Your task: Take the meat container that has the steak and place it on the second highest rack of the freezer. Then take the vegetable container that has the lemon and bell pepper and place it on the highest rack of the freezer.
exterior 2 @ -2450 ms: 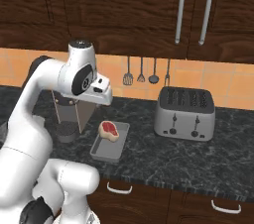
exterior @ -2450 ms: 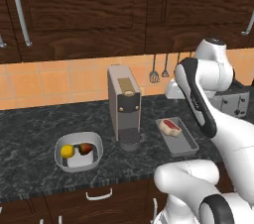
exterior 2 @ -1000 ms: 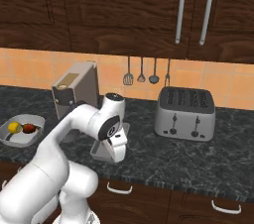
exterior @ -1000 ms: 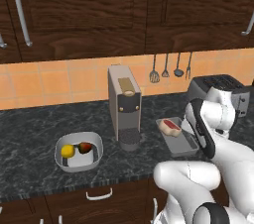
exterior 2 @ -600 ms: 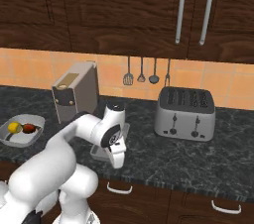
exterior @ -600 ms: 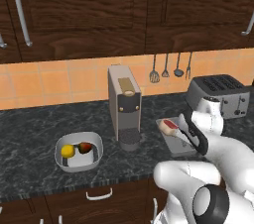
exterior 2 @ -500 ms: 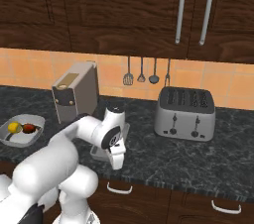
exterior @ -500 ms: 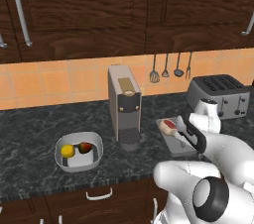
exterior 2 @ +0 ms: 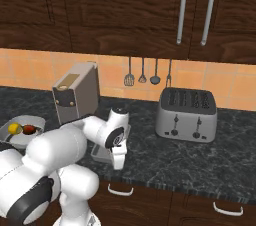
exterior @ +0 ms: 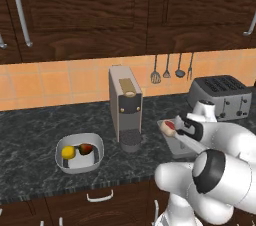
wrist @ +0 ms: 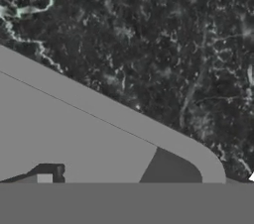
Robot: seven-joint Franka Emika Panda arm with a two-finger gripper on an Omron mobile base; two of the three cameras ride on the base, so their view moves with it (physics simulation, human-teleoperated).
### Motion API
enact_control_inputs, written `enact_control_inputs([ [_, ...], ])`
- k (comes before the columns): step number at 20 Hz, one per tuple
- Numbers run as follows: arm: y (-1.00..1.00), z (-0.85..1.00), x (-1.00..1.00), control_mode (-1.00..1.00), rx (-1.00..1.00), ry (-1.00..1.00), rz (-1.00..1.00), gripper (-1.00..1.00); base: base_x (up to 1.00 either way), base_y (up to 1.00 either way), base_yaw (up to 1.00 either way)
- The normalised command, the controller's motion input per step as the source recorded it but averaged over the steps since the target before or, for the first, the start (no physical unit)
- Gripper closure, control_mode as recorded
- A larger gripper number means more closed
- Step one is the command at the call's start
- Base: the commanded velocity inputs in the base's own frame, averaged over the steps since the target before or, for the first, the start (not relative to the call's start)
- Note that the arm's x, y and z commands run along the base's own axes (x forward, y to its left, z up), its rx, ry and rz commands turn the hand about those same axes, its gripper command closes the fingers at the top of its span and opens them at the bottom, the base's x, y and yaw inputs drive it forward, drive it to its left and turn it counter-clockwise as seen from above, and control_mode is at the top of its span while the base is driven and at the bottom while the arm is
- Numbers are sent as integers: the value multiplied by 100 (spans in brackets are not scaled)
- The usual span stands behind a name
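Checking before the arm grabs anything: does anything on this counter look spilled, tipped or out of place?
Nothing stands out. The steak lies in the meat container, the lemon and bell pepper sit in the vegetable container, and all stand level on the counter.

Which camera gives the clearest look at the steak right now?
The left base view: the steak lies in the meat container, with the arm covering its right part. In the right base view the arm hides the steak. The hand view shows the tray's corner against dark counter.
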Motion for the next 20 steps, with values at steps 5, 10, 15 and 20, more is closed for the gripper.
enact_control_inputs([
  [5, 22, -17, 0, -100, -5, 0, -10, 100, 0, 0, 0],
  [10, 6, -31, -18, -100, -3, 0, -13, 100, 0, 0, 0],
  [15, 0, -5, -31, -100, 0, 1, -20, 100, 0, 0, 0],
  [20, 0, 0, -27, -100, 0, 0, -23, 100, 0, 0, 0],
])
